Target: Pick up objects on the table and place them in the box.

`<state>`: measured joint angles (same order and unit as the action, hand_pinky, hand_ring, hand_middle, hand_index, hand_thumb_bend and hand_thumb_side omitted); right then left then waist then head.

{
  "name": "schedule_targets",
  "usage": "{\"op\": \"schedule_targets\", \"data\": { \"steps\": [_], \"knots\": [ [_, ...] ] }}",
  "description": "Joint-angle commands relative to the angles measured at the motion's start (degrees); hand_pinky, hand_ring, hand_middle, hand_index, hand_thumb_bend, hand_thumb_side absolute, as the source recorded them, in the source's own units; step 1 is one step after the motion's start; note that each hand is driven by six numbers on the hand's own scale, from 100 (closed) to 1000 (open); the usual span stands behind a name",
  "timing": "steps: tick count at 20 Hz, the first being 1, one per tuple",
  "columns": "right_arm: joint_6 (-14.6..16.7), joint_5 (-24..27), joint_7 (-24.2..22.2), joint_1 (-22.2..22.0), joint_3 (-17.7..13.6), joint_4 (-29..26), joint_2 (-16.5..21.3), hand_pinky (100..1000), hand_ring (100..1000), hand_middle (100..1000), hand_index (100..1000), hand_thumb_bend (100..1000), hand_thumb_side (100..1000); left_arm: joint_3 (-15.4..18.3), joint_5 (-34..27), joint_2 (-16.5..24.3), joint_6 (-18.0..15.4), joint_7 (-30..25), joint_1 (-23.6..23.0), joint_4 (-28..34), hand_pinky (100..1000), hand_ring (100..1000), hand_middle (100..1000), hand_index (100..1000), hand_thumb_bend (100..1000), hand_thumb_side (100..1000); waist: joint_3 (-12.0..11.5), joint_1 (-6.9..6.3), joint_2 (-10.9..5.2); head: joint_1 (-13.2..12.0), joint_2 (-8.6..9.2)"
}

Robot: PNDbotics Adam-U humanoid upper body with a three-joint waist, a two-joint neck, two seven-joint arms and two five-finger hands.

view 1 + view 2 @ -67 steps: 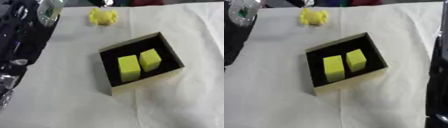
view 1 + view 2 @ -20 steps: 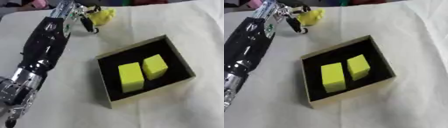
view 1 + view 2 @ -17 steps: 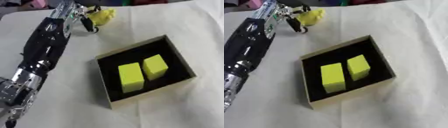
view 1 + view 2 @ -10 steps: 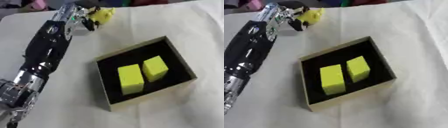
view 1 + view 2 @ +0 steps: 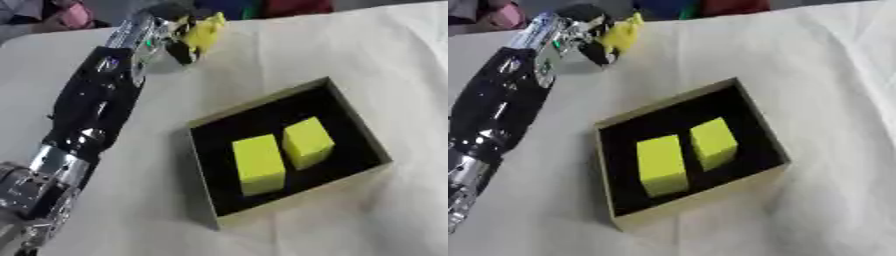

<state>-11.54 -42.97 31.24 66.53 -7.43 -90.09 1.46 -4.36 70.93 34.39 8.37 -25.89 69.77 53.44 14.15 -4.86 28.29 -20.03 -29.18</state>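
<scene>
Yellow object (image 5: 206,31) in left hand (image 5: 171,31) fingers

Test or demo table, cream cloth (image 5: 385,60) cover, blurred coloured shapes (image 5: 262,7) along far edge, place unclear

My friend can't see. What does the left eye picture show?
The robot's left hand reaches to the far side of the white table and grips a small yellow object. Nearer sits an open black-lined box holding two yellow blocks.

table (image 5: 367,60) under pale cloth; open box (image 5: 203,172) sits directly on it, near centre.
</scene>
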Motion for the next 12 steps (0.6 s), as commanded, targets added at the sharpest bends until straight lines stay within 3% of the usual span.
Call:
{"op": "schedule_targets", "data": {
  "steps": [1,4,12],
  "knots": [
    [-0.07,0.76,0.21,0.65,-0.26,-0.51,1.08,830,806,672,797,100,987,0.35,0.67,1.72,0.21,2.72,1.23,1.43,549,525,402,614,140,117,-0.34,0.25,-1.65,0.14,-0.31],
    [-0.02,0.98,0.29,0.01,-0.30,-0.62,1.02,830,806,672,797,100,989,-0.28,0.28,1.94,0.29,3.82,1.41,2.96,521,503,382,588,102,100,-0.85,0.35,-2.10,0.39,-1.05],
    [0.34,1.00,0.43,-2.08,-0.39,-2.02,0.27,830,806,672,797,100,986,-2.71,-2.20,2.30,-0.52,3.50,1.41,9.00,478,467,343,540,100,100,-2.10,0.70,-4.00,0.72,-3.02]
  ]
}}
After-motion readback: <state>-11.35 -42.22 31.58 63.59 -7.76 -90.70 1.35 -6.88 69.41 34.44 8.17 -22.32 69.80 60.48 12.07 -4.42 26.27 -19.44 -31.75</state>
